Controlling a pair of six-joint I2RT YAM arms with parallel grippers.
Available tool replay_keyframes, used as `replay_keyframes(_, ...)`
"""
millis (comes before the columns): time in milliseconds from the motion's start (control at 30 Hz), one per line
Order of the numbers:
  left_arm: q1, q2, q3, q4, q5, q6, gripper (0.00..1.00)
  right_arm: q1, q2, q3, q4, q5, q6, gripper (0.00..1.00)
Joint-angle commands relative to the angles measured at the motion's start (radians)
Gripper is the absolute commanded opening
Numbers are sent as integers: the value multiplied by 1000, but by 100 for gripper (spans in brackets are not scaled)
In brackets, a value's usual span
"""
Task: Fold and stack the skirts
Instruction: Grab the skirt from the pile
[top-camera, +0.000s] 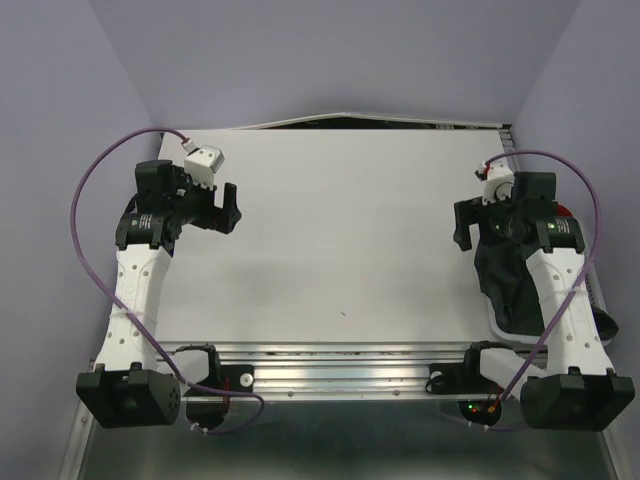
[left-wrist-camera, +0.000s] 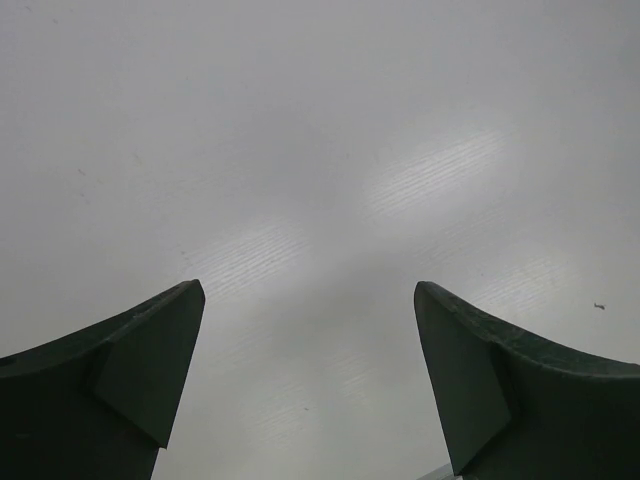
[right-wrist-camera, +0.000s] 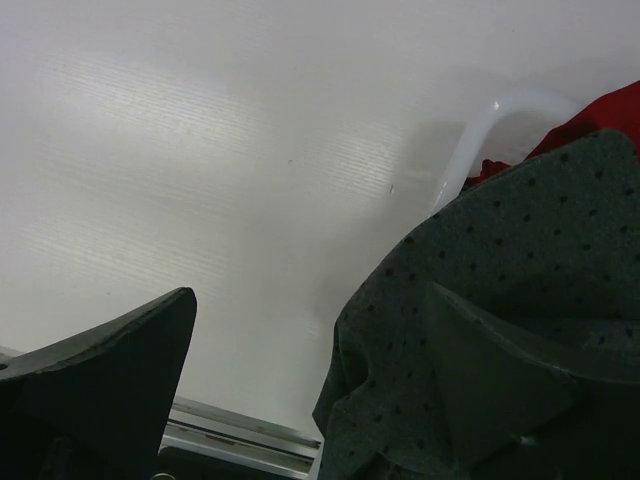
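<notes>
The skirts (top-camera: 503, 283), grey skirt (right-wrist-camera: 500, 270) over red skirt (right-wrist-camera: 600, 122), lay heaped in the basket (right-wrist-camera: 478, 130) at the table's (top-camera: 330, 230) right edge, unfolded. Left gripper (top-camera: 234, 207) and right gripper (top-camera: 462, 228) gaped wide, empty.

The left arm (top-camera: 135, 290) and right arm (top-camera: 565, 310) have white shells dotted with small holes between black joint housings, and blocky black bases (top-camera: 130, 395). The left cable (top-camera: 73, 212) and right cable (top-camera: 597, 225) are purple loops ending at small white wrist cameras (top-camera: 205, 163). The left end effector (top-camera: 228, 208) and right end effector (top-camera: 463, 228) carry dark matte fingers (left-wrist-camera: 130, 380) tapering to curved tips.
</notes>
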Motion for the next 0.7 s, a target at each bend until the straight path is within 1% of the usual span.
replay_keyframes(0,-3,12,33,-20,16,38,99,-22,-15,63,-35,53,-45,100)
replay_keyframes(67,-3,31,45,-37,30,45,99,-22,-21,91,-60,85,-69,100)
replay_keyframes(167,-6,46,63,-51,47,49,98,-33,-39,86,-94,159,-120,100)
replay_keyframes(233,-12,63,88,-66,51,52,99,-53,-62,40,-97,280,-143,100)
replay_keyframes(267,-15,68,95,-68,51,52,99,-53,-70,22,-97,315,-145,100)
replay_keyframes(300,-17,80,103,-72,50,52,99,-71,-73,7,-97,373,-142,100)
replay_keyframes(333,-18,88,118,-80,47,53,99,-99,-76,-12,-101,393,-128,100)
replay_keyframes(433,-18,121,158,-98,36,55,99,-142,-55,-23,-126,410,-102,100)
replay_keyframes(467,-47,141,170,-103,34,53,99,-154,-47,-27,-126,418,-99,100)
replay_keyframes(500,-51,151,193,-111,34,49,99,-154,-41,-36,-124,421,-99,100)
replay_keyframes(667,-72,186,240,-114,39,26,99,-194,3,-109,-33,424,-126,100)
